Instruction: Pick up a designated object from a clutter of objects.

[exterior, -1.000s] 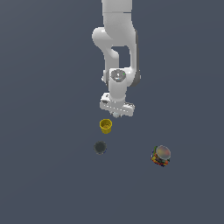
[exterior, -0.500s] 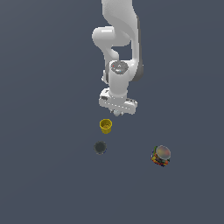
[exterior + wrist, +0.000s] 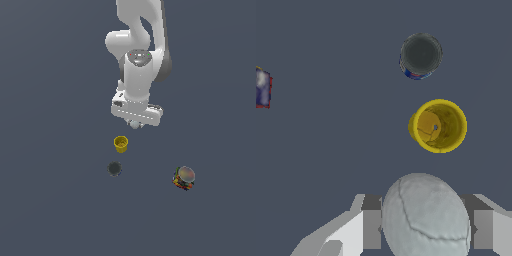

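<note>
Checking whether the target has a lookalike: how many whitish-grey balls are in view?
1. The whitish-grey ball sits between the fingers of the gripper, close to the yellow cup. None shows elsewhere, though the arm could hide another.

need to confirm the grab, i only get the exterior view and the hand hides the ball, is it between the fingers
Observer: Yes. In the wrist view the whitish ball sits squarely between the two fingers of the gripper.
Operator: anything odd on the ball
Observer: A thin dark seam line curves across its surface.
Operator: is the yellow cup lying over
Observer: No, the yellow cup shows its open mouth to the wrist camera.
Operator: and the dark disc
Observer: The dark disc has a blue and red edge, so it looks like a can top.
</note>
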{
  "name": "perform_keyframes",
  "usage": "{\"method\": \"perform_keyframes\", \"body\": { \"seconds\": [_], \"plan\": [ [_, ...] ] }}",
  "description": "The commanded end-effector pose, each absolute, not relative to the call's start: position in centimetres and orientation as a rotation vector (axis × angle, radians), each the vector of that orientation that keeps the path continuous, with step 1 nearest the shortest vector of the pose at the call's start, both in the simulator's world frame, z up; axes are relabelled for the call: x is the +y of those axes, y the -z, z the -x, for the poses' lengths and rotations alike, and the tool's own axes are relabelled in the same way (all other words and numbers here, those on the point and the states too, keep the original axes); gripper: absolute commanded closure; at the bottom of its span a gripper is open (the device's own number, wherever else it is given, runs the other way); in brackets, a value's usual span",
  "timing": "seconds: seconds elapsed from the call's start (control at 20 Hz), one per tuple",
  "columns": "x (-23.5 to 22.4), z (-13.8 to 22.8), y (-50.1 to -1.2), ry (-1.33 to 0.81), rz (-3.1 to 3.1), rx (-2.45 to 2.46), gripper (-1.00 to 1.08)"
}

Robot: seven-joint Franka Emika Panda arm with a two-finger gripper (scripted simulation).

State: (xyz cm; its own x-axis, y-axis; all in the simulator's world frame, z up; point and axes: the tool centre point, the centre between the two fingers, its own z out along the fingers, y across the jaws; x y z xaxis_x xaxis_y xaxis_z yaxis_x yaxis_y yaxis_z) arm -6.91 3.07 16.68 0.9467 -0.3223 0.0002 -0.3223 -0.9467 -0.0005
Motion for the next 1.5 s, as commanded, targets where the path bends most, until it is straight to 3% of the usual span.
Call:
{"method": "perform_keyframes", "body": {
  "seconds": [0.0, 0.9, 1.45],
  "plan": [
    [3.1, 5.9, -18.8, 0.000, 3.099, 0.513, 1.08],
    [3.5, -1.8, -33.7, 0.000, 3.099, 0.513, 1.08],
    [3.6, -4.6, -38.4, 0.000, 3.099, 0.514, 1.08]
  ]
}}
